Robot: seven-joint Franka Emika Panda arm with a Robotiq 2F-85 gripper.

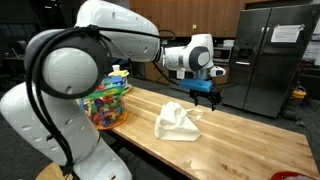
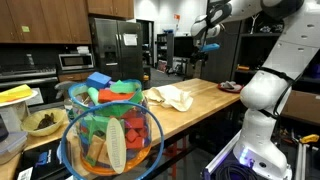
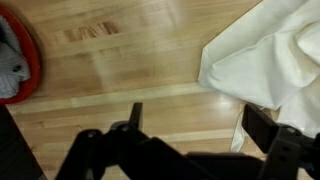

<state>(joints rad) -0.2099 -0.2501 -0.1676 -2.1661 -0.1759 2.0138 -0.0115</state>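
Note:
My gripper (image 1: 204,95) hangs open above the wooden countertop (image 1: 235,140), a little beyond a crumpled cream cloth (image 1: 178,121). The same gripper (image 2: 207,45) shows just above the counter's far end, well clear of the cloth (image 2: 172,98). In the wrist view the cloth (image 3: 265,55) fills the upper right, and my gripper (image 3: 195,120) has bare wood between its two dark fingers. One finger (image 3: 262,125) sits just below the cloth's edge. Nothing is held.
A clear container of colourful toys (image 1: 107,100) stands at the counter's near end, large in the foreground (image 2: 112,135). A red bowl (image 3: 18,62) holding something grey lies at the left in the wrist view. A steel fridge (image 1: 270,55) stands behind the counter.

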